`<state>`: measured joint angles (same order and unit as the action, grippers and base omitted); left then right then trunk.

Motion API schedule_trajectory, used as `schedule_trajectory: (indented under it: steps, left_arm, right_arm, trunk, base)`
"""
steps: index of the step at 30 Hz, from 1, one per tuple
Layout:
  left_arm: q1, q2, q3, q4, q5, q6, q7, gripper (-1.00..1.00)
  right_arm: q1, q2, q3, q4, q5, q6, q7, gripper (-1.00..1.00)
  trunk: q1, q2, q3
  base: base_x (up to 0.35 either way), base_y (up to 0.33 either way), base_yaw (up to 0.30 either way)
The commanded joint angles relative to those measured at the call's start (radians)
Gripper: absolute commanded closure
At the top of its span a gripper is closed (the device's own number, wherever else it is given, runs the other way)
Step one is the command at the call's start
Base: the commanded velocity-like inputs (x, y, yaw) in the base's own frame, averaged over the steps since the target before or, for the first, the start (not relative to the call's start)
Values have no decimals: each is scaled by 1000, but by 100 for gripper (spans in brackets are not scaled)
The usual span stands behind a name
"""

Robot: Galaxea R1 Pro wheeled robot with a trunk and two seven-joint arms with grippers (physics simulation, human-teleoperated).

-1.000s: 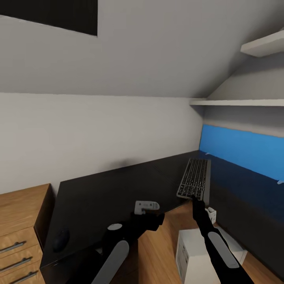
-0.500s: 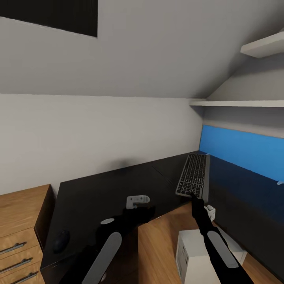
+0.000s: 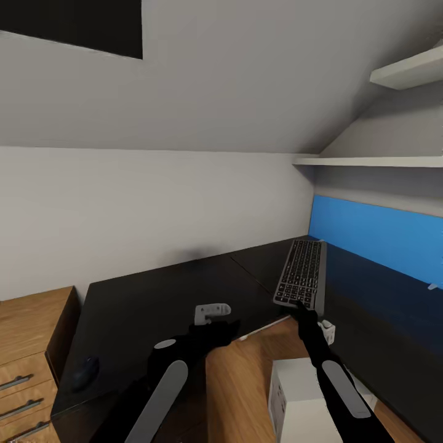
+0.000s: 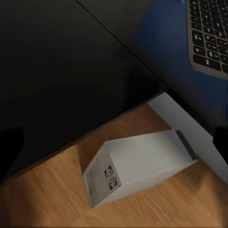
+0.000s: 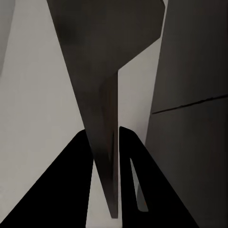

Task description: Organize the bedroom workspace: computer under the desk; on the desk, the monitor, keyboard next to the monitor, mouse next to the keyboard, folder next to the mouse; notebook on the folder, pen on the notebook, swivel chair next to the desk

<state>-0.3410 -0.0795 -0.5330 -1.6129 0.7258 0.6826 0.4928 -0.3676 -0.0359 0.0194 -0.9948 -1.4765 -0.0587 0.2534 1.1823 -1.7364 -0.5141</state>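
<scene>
**Keyboard pinched by its near edge above the desk corner**

The keyboard (image 3: 301, 275) hangs tilted over the inner corner of the desk (image 3: 160, 295), far end raised toward the blue back panel (image 3: 375, 237). My right gripper (image 3: 303, 306) is clamped on its near short edge; in the right wrist view the two fingers (image 5: 78, 175) close on a thin dark slab seen edge-on, which I take to be the keyboard. My left gripper (image 3: 229, 325) hovers over the desk's front edge, holding nothing that I can see; whether its fingers are spread I cannot tell. The mouse (image 3: 84, 371) lies on the desk near the wooden cabinet (image 3: 27, 344), well apart from the keyboard. The computer (image 4: 137, 166) stands on the floor (image 4: 57, 190) in the desk's recess.

Handling, as I judge it: the keyboard is light, stiff and slim, with a smooth frame that may pivot or slip in an end-on pinch. A hold nearer the middle of a long side would steady it; it should be laid flat, not dropped, to spare the keys.
</scene>
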Motion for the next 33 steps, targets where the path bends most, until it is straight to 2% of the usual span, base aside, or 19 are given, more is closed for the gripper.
schedule_trajectory:
  steps: [1, 6, 12, 20, 22, 23, 25, 29, 33]
  left_arm:
    - [-1, 0, 0, -1, 11, 2, 10, -100]
    - [-1, 0, 9, -1, 11, 2, 10, -100]
    - [-1, 0, 39, -1, 11, 3, 9, -100]
    - [-1, 0, 47, -1, 11, 2, 9, -100]
    - [-1, 0, 47, -1, 11, 2, 9, -100]
    - [-1, 0, 48, -1, 11, 3, 9, -100]
    - [-1, 0, 48, -1, 11, 3, 9, -100]
    - [-1, 0, 47, -1, 11, 3, 9, -100]
    - [-1, 0, 47, -1, 11, 3, 9, -100]
  right_arm:
    - [-1, 0, 2, 1, -11, -3, 6, 100]
    - [0, 3, 3, 2, -11, -4, 4, 100]
    - [-1, 4, 10, 6, -13, -2, 1, 100]
    - [-1, 6, 79, 8, -13, 1, -51, 100]
    - [-1, 12, 107, 10, -13, 1, -62, 100]
    - [-1, 16, 160, 19, -11, 1, -71, 100]
    - [-1, 19, 207, 24, -10, 0, -74, 100]
    - [-1, 21, 241, 36, -10, 0, -76, 100]
    - [-1, 22, 249, 42, -12, 2, -72, 100]
  trunk:
    - [0, -1, 0]
    - [0, -1, 5]
    - [0, -1, 11]
    - [0, -1, 19]
    - [0, -1, 20]
    - [0, -1, 21]
    - [0, -1, 21]
    - [0, -1, 22]
    - [0, -1, 22]
  base:
    - [-82, -294, 147]
    - [-121, -295, 175]
    - [-127, -258, 196]
    - [-64, -101, 233]
    - [-9, -13, 247]
    - [-3, -5, 258]
    - [-2, -3, 267]
    - [-1, -1, 274]
    - [0, 0, 247]
